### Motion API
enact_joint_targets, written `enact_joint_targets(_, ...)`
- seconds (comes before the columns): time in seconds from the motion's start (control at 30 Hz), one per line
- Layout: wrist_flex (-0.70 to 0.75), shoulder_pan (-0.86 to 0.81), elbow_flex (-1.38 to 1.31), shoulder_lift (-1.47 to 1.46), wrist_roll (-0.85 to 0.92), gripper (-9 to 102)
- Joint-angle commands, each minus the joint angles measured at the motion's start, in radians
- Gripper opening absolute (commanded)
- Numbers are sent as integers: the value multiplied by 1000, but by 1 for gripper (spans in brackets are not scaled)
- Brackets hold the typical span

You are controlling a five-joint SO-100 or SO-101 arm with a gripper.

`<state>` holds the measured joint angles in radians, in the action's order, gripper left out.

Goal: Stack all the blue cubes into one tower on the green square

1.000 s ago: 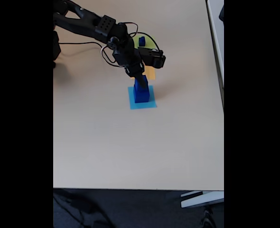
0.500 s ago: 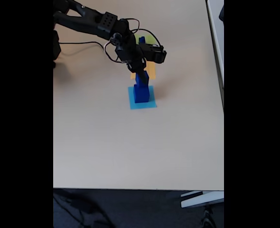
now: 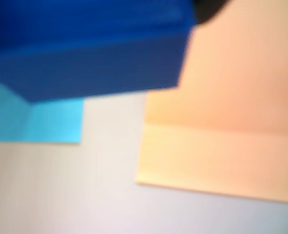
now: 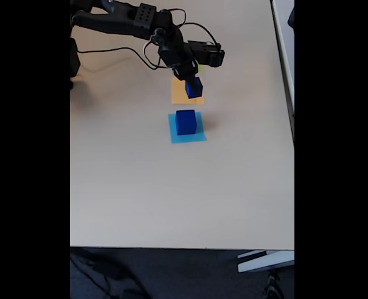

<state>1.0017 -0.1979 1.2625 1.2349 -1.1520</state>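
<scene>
In the fixed view my gripper [image 4: 192, 83] is shut on a medium dark blue cube [image 4: 194, 89], held in the air over the orange square [image 4: 185, 95]. A larger blue cube [image 4: 185, 121] rests on the flat light-blue square [image 4: 196, 136], apart from the gripper and nearer the camera. In the wrist view the held cube [image 3: 85, 48] is a blurred dark blue mass along the top, with the light-blue square [image 3: 51, 124] at the left and the orange square [image 3: 217, 151] at the right. The green square is hidden behind the arm.
The black arm [image 4: 128, 22] reaches in from the upper left, trailing a black cable [image 4: 109, 51]. The beige table [image 4: 171, 193] has its front edge near the bottom and its right edge by a white surface [image 4: 284, 37].
The gripper has lifted the medium cube off the larger cube and carried it up and back over the orange square. The larger cube stays on the light-blue square.
</scene>
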Motion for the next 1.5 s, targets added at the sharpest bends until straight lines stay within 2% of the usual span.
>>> enact_joint_targets(0.0,-17,26,2,63,-48,13)
enact_joint_targets(0.4,-175,83,138,2,-129,13)
enact_joint_targets(0.9,-256,123,213,-54,-221,12)
enact_joint_targets(1.47,-278,101,252,-55,-212,14)
